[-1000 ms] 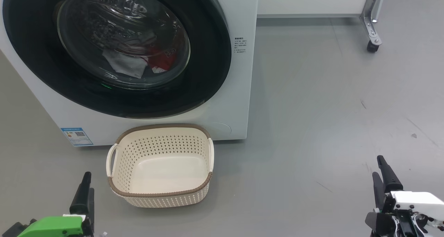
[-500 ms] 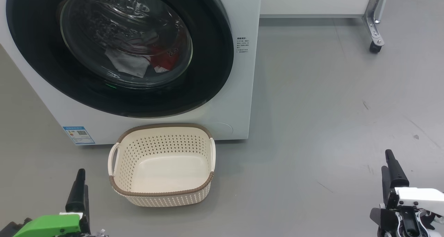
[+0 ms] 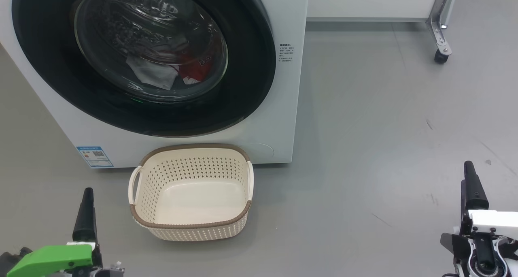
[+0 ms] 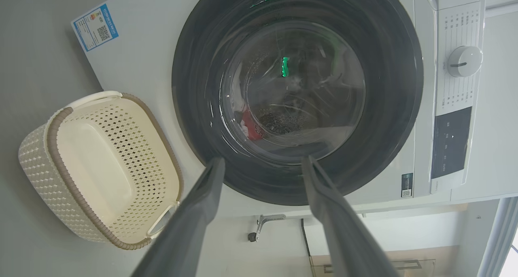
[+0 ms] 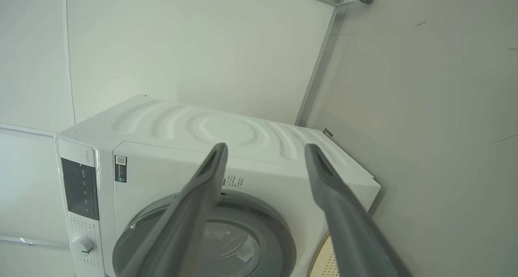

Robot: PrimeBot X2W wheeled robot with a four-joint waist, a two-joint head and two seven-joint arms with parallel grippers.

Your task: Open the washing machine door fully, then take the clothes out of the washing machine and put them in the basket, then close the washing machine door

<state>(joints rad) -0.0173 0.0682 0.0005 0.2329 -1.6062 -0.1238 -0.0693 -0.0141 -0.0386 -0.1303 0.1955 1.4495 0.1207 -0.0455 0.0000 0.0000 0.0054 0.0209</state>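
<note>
The white washing machine [image 3: 279, 107] stands at the upper left, and its black-rimmed washing machine door [image 3: 243, 86] lies shut against the front. Red and white clothes [image 3: 170, 72] show through the glass bowl. On the floor right in front of it sits the cream basket [image 3: 190, 147], with nothing in it. My left gripper [image 3: 85, 200] hangs low at the basket's left, and my right gripper [image 3: 469, 175] is far off to the right. The left wrist view has the left gripper [image 4: 263, 161] open before the door [image 4: 297, 94], beside the basket [image 4: 36, 167]. The right gripper [image 5: 266, 147] is open, facing the machine [image 5: 222, 131].
A metal leg with a caster [image 3: 441, 56] stands at the upper right below a white panel [image 3: 364, 1]. Grey floor [image 3: 384, 127] stretches to the right of the machine. A dial [image 4: 464, 61] and a dark control panel [image 4: 451, 141] sit on the machine's front.
The head camera has shifted slightly, so the whole scene sits a little further right. Both grippers have moved up and outward, the left to the left, the right to the right.
</note>
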